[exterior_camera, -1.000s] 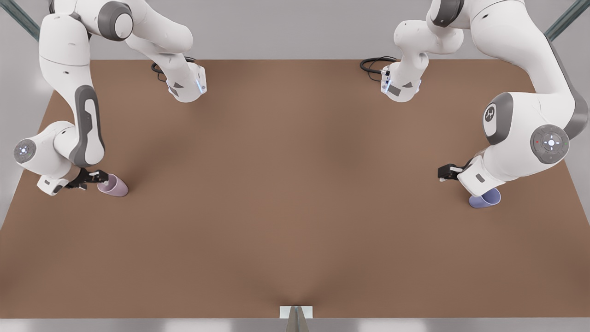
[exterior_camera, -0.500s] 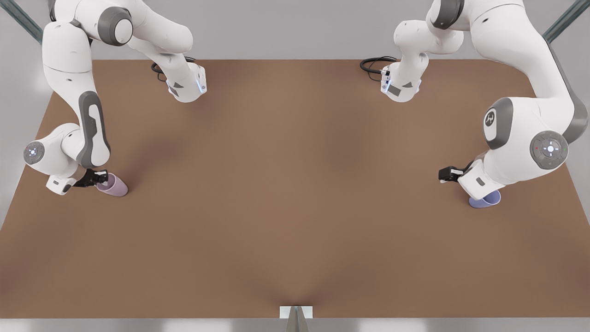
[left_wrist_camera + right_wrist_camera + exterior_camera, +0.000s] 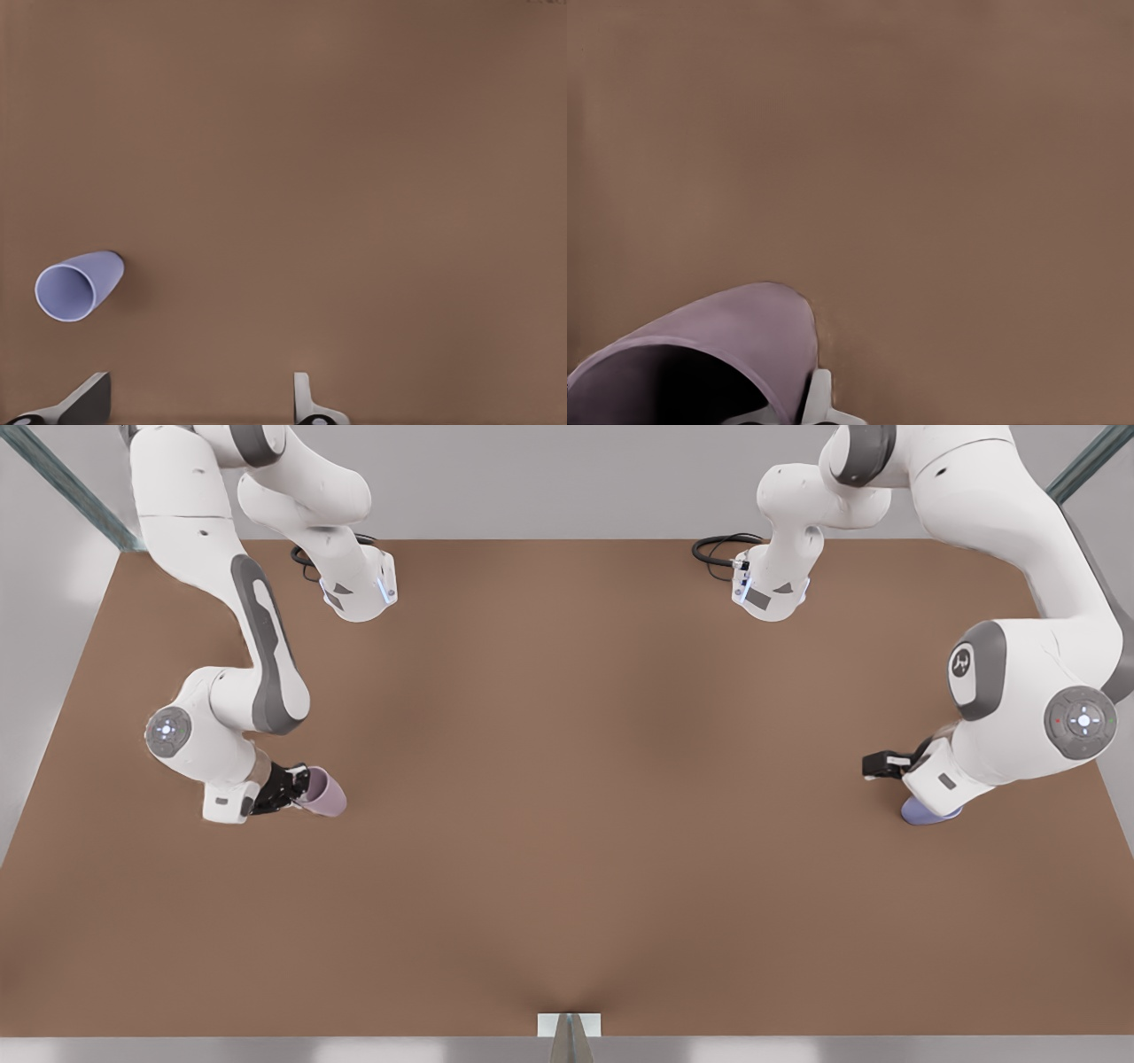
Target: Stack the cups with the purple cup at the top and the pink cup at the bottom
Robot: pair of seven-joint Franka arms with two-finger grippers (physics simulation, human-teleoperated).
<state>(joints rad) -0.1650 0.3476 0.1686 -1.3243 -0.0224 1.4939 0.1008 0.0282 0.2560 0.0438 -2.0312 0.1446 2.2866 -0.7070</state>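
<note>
- The right end effector [image 3: 297,790] is at the front view's left, clamped on the rim of the pink cup [image 3: 324,793]; one finger [image 3: 818,398] presses the outside of the wall.
- That cup leans with its mouth toward the wrist and its base pointing at the bench [image 3: 567,797] centre. I cannot tell whether it touches the surface.
- The left end effector [image 3: 199,403] is over at the front view's right, fingers spread wide with only bare bench between them, holding nothing.
- The purple cup [image 3: 926,812] sits on the bench just under that arm's wrist, half covered by it in the front view. The left wrist view shows its round mouth, off to one side of the fingertips and apart from them.
- The two cups are well apart, near opposite ends of the bench.
</note>
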